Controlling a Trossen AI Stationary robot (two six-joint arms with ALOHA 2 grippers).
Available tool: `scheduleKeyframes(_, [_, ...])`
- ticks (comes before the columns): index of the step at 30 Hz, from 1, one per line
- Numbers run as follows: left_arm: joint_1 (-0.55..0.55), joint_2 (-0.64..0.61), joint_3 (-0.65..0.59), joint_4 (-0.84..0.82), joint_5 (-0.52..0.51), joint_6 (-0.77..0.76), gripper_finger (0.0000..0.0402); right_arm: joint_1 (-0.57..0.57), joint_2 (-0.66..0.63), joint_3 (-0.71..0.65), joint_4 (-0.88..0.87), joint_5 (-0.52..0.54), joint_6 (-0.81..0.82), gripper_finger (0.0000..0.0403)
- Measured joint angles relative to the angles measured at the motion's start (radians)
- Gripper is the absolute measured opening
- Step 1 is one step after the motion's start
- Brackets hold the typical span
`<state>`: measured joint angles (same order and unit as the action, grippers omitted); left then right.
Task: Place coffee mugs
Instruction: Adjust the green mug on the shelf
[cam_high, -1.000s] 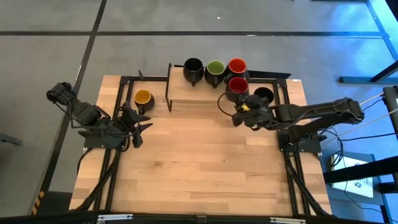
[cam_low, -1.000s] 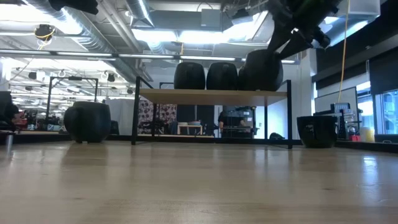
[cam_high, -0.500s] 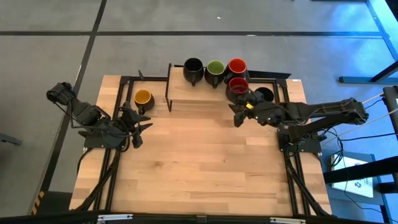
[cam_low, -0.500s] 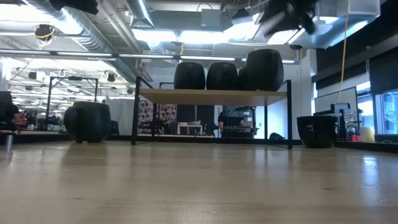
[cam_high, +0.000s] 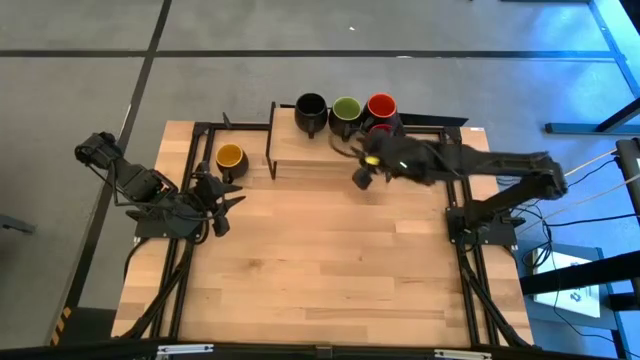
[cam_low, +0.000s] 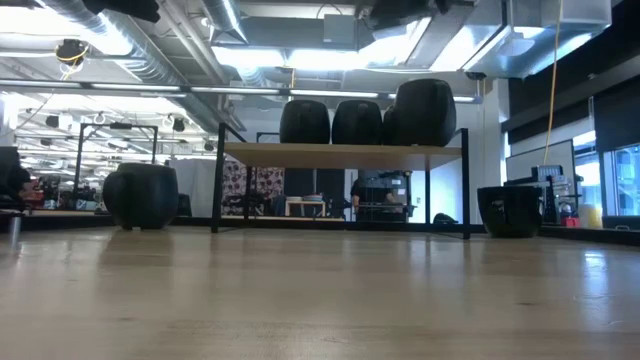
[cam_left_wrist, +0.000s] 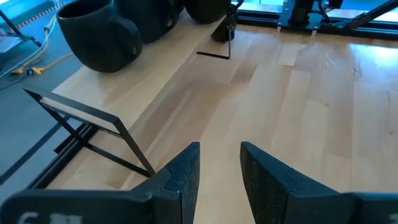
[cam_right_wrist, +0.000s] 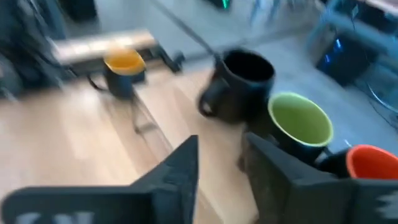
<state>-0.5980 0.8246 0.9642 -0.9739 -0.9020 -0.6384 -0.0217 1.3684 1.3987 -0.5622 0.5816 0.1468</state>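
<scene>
Overhead, right gripper (cam_high: 362, 172) out over the front edge of the raised wooden shelf (cam_high: 300, 152), fingers spread with a narrow gap, pinching nothing. Just beyond its fingertips, a row along the shelf's back edge: black-lined mug (cam_high: 311, 113), green-lined mug (cam_high: 346, 109), red-lined mug (cam_high: 381, 105). Second red-lined mug (cam_high: 379, 128) tucked right under the arm behind the gripper, mostly hidden. All upright, mouths up, long axes vertical. Handle of the black-lined mug turned toward the table's front, on the side away from the green one; other handles not clear enough to call. Well off to the gripper's side, past the shelf's end frame, yellow-lined mug (cam_high: 230, 157) down on the table (cam_high: 320, 265), upright too. At table height, another dark mug (cam_low: 510, 210) on the tabletop beyond the shelf's opposite end, inside not visible. Left gripper (cam_high: 232, 205) parked near the yellow-lined mug, fingers apart, empty.
</scene>
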Motion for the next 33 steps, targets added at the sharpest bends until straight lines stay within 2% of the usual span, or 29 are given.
scheduleKeyframes(6, [0.000,0.000,0.000,-0.003,-0.003,-0.002,0.0110,-0.127,0.196,0.284,-0.325,-0.110,-0.001,0.0020])
scheduleKeyframes(8, [0.000,0.000,0.000,-0.002,-0.003,-0.002,0.0110,-0.160,0.249,0.341,-0.389,-0.141,-0.016,0.0006])
scheduleKeyframes(12, [0.000,0.000,0.000,-0.002,-0.004,-0.003,0.0110,-0.211,0.314,0.387,-0.420,-0.169,-0.025,0.0017])
scheduleKeyframes(16, [0.000,0.000,0.000,-0.002,-0.003,-0.006,0.0110,-0.246,0.341,0.388,-0.461,-0.201,-0.029,0.0004])
scheduleKeyframes(24, [0.000,0.000,0.000,-0.001,-0.033,-0.006,0.0110,-0.249,0.359,0.389,-0.488,-0.201,-0.098,0.0001])
scheduleKeyframes(33, [0.000,0.000,0.000,-0.001,-0.032,-0.006,0.0110,-0.280,0.387,0.387,-0.516,-0.192,-0.102,0.0001])
